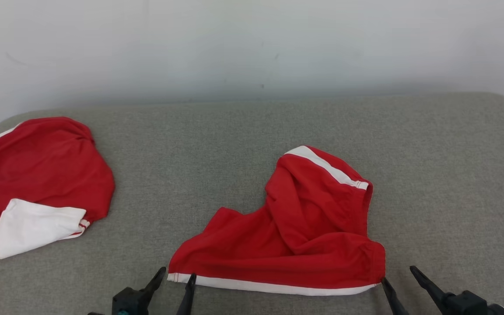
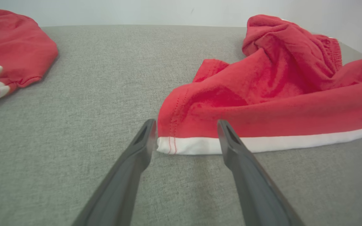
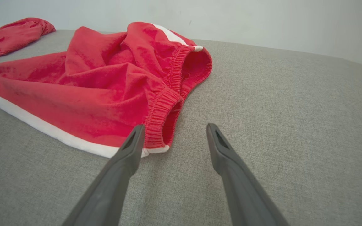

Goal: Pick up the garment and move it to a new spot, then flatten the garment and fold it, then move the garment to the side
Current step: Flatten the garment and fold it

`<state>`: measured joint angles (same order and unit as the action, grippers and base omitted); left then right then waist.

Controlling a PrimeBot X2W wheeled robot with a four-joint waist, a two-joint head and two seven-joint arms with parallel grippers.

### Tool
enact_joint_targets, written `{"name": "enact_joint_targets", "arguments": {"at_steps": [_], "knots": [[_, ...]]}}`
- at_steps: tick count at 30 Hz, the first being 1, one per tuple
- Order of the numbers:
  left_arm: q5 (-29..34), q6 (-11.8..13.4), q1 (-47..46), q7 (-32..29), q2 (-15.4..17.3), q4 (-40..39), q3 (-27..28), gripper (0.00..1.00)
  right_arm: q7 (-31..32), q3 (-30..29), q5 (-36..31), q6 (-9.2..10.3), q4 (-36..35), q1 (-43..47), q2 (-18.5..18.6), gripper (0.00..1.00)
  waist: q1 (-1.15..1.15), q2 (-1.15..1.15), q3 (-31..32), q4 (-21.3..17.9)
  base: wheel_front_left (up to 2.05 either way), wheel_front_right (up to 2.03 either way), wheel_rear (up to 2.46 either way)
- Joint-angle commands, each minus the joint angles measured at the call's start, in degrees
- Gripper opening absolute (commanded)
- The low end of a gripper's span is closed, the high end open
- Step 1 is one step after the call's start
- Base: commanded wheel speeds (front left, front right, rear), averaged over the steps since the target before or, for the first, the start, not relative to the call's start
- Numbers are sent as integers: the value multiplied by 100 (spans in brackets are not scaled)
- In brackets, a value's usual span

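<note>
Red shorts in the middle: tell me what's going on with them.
The robot has both grippers open at the near edge of the crumpled red shorts. Its left gripper straddles the white-hemmed corner, its right gripper sits at the elastic waistband corner. Neither grips anything yet. A second red-and-white garment lies apart at the left on the grey surface.

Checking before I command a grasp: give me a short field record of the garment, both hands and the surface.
target: crumpled red cloth garment with white edge band, mid-surface, not flattened
surface: grey woven fabric surface
left hand: open, at garment's near left corner
right hand: open, at near right corner by elastic waistband
other: second red-and-white cloth garment, far left
held: nothing
</note>
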<state>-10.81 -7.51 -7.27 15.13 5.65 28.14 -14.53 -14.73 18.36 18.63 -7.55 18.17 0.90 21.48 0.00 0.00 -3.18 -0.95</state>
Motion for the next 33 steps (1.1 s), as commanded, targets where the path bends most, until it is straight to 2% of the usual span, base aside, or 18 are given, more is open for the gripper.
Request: {"name": "enact_joint_targets", "arguments": {"at_steps": [1, 9, 17, 18, 19, 20, 21, 22, 28, 33], "knots": [[-123, 13, -124, 3, 48, 127, -19, 100, -35, 210, 99, 13, 129, -165, 80, 100, 0, 0, -103, -103, 0, 0, 0], [-227, 12, -433, 3, 152, 659, -152, 100, -48, 1220, 169, 13, 664, -823, 352, 100, 0, 0, -287, -176, 0, 0, 0], [-403, 11, -676, 1, 138, 973, -378, 99, -51, 1806, 271, 13, 846, -1316, 564, 100, 0, 0, -380, -117, 0, 0, 0], [-444, 11, -703, 1, 136, 1009, -413, 47, -53, 1860, 304, 13, 846, -1376, 577, 100, 0, 0, -392, -107, 0, 0, 0], [-486, 11, -730, 1, 138, 1037, -444, 29, -52, 1916, 330, 13, 850, -1420, 599, 100, 0, 0, -401, -98, 0, 0, 0], [-507, 11, -756, 1, 140, 1057, -478, 0, -52, 1986, 351, 13, 870, -1450, 630, 38, 0, 0, -412, -85, 0, 0, 0], [-514, 11, -771, 1, 142, 1067, -517, 0, -52, 2046, 387, 13, 879, -1479, 649, 11, 0, 0, -420, -76, 0, 0, 0], [-550, 11, -788, 1, 137, 1050, -537, 0, -53, 2100, 420, 13, 869, -1514, 656, 0, 0, 0, -427, -67, 0, 0, 0], [-674, 11, -771, 2, 176, 678, -461, 0, -53, 2162, 550, 13, 499, -1594, 757, 0, 0, 0, -439, -46, 0, 0, 0], [-718, 11, -898, 2, 256, 303, -380, 0, -53, 1963, 678, 13, -7, -1633, 752, 0, 0, 0, -417, -90, 0, 0, 0]]}}
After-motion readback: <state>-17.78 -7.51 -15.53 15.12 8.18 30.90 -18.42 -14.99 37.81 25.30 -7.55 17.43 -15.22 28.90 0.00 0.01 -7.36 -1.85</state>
